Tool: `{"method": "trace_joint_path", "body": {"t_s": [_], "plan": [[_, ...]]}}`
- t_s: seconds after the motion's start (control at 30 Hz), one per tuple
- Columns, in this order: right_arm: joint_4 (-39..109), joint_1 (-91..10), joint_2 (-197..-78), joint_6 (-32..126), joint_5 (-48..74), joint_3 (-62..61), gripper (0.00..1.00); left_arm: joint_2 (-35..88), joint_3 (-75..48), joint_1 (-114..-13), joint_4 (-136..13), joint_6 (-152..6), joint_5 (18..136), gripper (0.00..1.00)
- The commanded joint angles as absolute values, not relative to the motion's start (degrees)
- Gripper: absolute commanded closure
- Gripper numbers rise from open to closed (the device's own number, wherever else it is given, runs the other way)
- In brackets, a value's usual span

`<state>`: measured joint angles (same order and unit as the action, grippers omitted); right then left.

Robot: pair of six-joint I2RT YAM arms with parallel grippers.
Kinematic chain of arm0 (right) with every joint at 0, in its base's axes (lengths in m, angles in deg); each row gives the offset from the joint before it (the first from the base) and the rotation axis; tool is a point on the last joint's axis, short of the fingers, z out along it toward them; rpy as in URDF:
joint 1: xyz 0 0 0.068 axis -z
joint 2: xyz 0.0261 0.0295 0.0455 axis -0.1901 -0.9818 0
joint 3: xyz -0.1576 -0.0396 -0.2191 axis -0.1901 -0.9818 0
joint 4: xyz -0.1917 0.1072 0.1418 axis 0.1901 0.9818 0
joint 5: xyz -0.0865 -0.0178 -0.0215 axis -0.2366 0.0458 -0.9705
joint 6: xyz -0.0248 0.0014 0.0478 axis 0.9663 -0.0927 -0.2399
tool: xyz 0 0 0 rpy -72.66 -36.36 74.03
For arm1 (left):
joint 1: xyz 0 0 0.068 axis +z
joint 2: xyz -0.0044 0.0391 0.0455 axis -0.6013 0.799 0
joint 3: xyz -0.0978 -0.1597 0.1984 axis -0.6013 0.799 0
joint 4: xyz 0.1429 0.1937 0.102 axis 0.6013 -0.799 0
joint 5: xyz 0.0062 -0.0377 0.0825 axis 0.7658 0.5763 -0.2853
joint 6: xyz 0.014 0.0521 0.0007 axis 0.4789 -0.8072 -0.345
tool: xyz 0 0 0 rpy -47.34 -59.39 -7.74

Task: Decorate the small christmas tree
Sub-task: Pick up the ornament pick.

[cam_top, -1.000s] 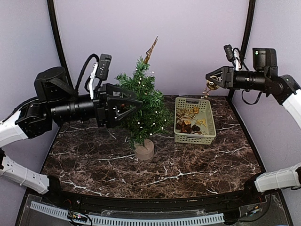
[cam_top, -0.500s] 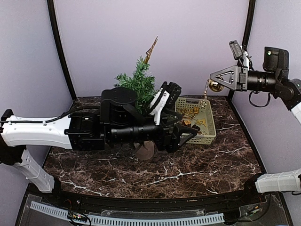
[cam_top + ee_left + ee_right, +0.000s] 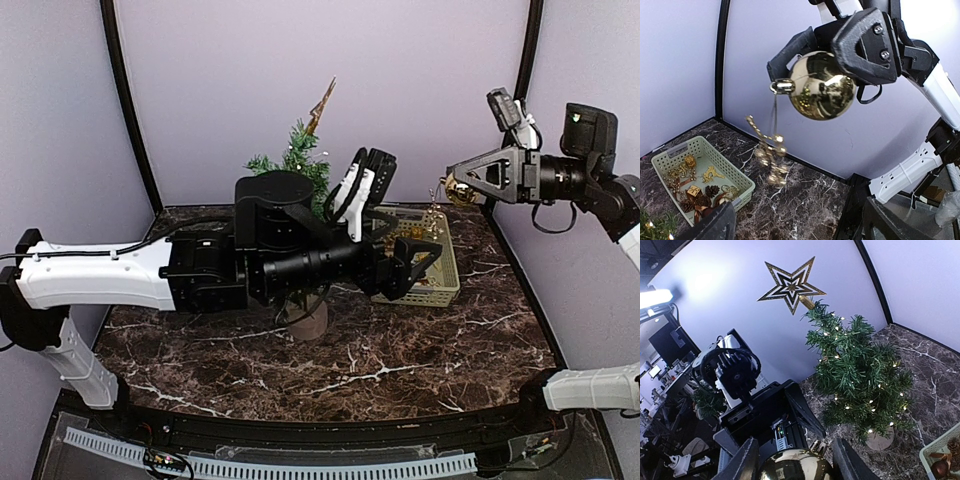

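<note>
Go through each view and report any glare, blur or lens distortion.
Left wrist: the gold bauble is sharp and mirrors the room, its dangling chain is blurred, the top right corner is washed out. Right wrist: a lamp flares at left, and the wide lens bends the wall edge. Top external: evenly lit, sharp.

Pale green plastic lattice basket (image 3: 430, 296) on dark brown marble tabletop with white veins (image 3: 400, 370), right of centre, toward back. Inside: brown pine cones (image 3: 711, 190) and small gold trinkets (image 3: 685, 162), jumbled. Shiny gold ball ornament (image 3: 822, 85) high above table. Gold beaded strand (image 3: 771, 150) dangling from its cap, blurred, possibly chain. Plain lilac walls (image 3: 420, 100); black corner posts (image 3: 125, 110).
</note>
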<state>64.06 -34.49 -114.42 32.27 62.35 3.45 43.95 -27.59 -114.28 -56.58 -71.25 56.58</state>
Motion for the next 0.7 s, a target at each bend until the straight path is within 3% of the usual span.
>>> {"method": "trace_joint_path", "body": {"t_s": [0.0,0.53,0.67], "plan": [[57.95,-34.65,-112.89,30.4,68.58,2.6,0.6,44.57,-29.97,-112.68,-56.76,-68.4,56.84,0.08],[49.41,-34.69,-111.23,25.28,73.94,-0.23,0.61,49.01,-32.31,-108.97,-51.12,-63.56,72.92,0.06],[47.95,-34.69,-110.99,24.45,74.56,-0.7,0.6,49.86,-33.51,-108.69,-50.19,-63.51,74.87,0.12]]}}
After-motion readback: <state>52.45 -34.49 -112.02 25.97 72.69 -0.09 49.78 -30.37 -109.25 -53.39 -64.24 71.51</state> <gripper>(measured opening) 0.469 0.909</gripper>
